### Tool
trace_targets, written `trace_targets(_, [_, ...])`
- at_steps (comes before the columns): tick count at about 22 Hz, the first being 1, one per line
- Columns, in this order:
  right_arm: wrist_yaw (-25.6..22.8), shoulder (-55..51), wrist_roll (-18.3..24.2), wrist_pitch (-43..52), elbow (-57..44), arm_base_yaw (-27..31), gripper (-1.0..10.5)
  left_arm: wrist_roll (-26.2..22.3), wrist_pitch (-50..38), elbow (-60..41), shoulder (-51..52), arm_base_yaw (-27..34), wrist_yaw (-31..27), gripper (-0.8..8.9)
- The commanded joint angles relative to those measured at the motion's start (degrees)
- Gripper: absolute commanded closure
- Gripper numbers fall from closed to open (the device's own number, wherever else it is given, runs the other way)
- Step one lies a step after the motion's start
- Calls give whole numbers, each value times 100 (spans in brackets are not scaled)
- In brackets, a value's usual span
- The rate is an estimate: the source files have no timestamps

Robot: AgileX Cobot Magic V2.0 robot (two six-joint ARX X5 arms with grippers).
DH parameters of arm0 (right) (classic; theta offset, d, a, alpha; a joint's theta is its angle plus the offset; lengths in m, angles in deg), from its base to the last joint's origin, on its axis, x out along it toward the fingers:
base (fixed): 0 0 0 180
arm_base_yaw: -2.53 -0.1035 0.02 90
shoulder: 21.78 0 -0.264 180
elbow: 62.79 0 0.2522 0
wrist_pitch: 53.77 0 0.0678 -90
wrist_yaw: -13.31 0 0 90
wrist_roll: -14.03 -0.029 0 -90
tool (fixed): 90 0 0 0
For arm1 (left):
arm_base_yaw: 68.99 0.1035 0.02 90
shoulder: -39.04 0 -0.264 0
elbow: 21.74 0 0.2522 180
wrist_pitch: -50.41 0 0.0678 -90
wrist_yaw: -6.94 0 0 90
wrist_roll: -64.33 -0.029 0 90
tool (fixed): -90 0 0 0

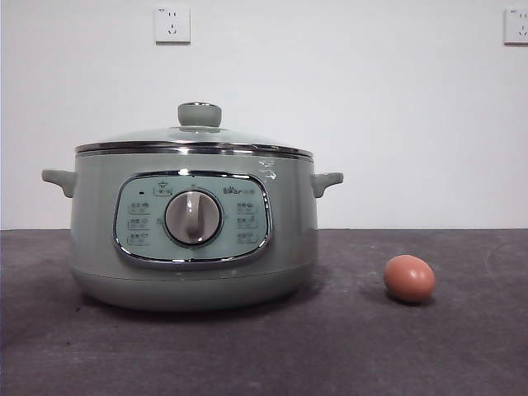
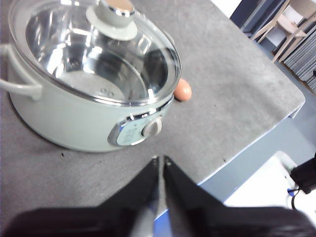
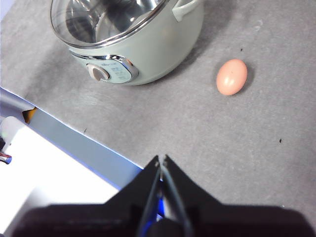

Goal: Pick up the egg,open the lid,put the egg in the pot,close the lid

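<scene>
one pot (image 3: 148,54), lid on

I read "Bear" on the pot's (image 1: 194,239) control panel (image 1: 192,218); the small labels around its dial are too tiny.

A plain white wall behind a dark grey table

The wall (image 1: 371,124) carries two white sockets, one (image 1: 172,25) near the top left and one (image 1: 516,25) at the top right corner. The table (image 1: 371,346) has a matte grey surface. In the left wrist view, pale wooden furniture (image 2: 291,24) stands beyond the table's edge.
</scene>
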Motion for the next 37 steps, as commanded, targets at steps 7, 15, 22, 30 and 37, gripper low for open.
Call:
trace_targets(7, [0,9,-212,28,17,7,348,297,-42,11,2,4,-2,216])
trace_targets(15, [-17,129,-315,114,17,7,348,299,-42,15,2,4,0,216])
trace_targets(22, [-22,669,-566,667,17,7,350,299,-140,15,2,4,0,217])
trace_targets(30, [-708,1954,-719,1335,17,-282,351,299,-240,15,2,4,2,217])
trace_targets(37, [-1565,3189,-975,2177,17,-979,351,299,-262,15,2,4,0,217])
